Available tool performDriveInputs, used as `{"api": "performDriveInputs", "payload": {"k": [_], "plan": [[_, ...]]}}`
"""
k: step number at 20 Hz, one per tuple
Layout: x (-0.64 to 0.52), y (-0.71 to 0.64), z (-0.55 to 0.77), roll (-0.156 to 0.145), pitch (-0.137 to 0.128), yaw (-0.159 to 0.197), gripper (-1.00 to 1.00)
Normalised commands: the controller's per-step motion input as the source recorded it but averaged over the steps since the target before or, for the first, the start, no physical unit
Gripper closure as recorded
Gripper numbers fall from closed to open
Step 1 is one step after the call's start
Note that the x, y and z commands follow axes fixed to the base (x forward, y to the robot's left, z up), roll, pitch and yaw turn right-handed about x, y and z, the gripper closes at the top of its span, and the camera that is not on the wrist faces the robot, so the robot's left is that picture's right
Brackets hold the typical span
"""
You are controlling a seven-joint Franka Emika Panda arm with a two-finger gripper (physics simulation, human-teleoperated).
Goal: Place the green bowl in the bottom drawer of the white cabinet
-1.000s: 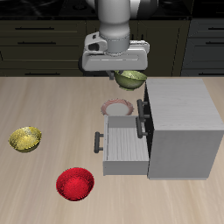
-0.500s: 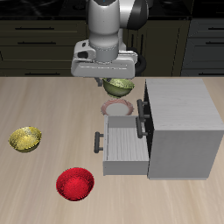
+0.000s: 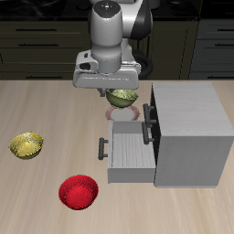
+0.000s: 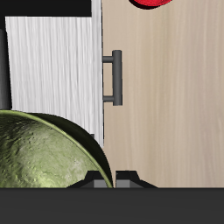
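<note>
Wooden table [image 3: 46, 110] with white cabinet [image 3: 187, 132], yellow bowl [image 3: 26, 144], red bowl [image 3: 78, 192].

green bowl [image 3: 122, 96] held aloft in fingers [image 3: 114, 92], behind open bottom drawer [image 3: 126, 153]; white cabinet [image 3: 187, 133] alongside

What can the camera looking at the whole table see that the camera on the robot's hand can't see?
Only the exterior view shows the small round yellow bowl, the boxy white cabinet's flat top, the pinkish plate behind the open drawer, and the robot's two-finger gripper from outside. Only the wrist view shows the glossy, patterned inside of the small olive-green bowl close up. Both show that green bowl held above the table, the pulled-out light grey bottom drawer with its dark bar handle, and the red bowl, though the wrist view catches only its edge.
</note>
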Motion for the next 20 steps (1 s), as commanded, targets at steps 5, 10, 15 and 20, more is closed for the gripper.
{"api": "performDriveInputs", "payload": {"k": [5, 10, 15, 20], "plan": [[0.07, -0.03, -0.26, 0.006, 0.03, -0.008, 1.0], [0.07, 0.04, -0.23, 0.007, 0.034, 0.006, 1.0], [0.06, 0.13, -0.16, 0.018, 0.02, 0.001, 1.0], [0.07, 0.16, -0.04, 0.025, 0.0, 0.016, 1.0]]}}
